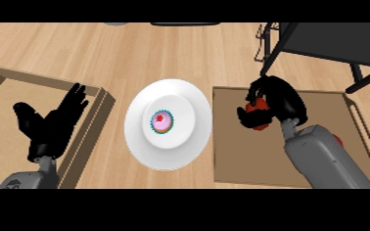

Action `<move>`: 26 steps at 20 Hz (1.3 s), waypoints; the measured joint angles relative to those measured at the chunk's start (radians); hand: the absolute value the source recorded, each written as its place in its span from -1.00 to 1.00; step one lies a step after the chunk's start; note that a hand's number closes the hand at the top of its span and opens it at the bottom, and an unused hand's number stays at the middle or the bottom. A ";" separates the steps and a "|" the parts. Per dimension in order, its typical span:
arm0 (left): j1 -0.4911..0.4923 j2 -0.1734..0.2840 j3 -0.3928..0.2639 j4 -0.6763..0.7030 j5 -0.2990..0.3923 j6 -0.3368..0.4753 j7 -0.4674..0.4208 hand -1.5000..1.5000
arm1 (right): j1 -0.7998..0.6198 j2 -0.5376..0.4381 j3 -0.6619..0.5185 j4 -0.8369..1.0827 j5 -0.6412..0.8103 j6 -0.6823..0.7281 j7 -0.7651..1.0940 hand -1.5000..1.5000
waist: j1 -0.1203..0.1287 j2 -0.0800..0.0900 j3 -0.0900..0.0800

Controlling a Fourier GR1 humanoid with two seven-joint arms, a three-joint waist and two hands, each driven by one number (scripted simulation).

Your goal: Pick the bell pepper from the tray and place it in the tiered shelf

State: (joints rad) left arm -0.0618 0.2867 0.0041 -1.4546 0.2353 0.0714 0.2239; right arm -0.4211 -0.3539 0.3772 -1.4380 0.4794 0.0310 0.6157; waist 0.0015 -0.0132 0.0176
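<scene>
The red bell pepper (pixel 256 108) shows only as a small patch inside my right hand (pixel 278 103), whose fingers are curled round it. The hand and pepper are over the brown tray (pixel 239 166) at the right. The black tiered shelf (pixel 318 44) stands at the upper right, just beyond the tray's far edge. My left hand (pixel 51 125) is open at the lower left, fingers up, resting.
A white plate (pixel 141 127) with a small pink-topped cupcake (pixel 162 121) lies in the middle of the wooden counter. A brown open box (pixel 98 107) sits at the left, under the left hand.
</scene>
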 measured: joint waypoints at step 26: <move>0.011 -0.007 0.003 -0.002 0.000 -0.015 0.090 0.00 | -0.480 -0.288 -0.475 -0.286 -0.100 0.196 0.356 1.00 | 0.004 0.003 -0.001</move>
State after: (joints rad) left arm -0.0507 0.2797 0.0074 -1.4564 0.2350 0.0564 0.3139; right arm -0.9007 -0.6421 -0.0975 -1.7244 0.3796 0.2271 0.9715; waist 0.0054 -0.0104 0.0168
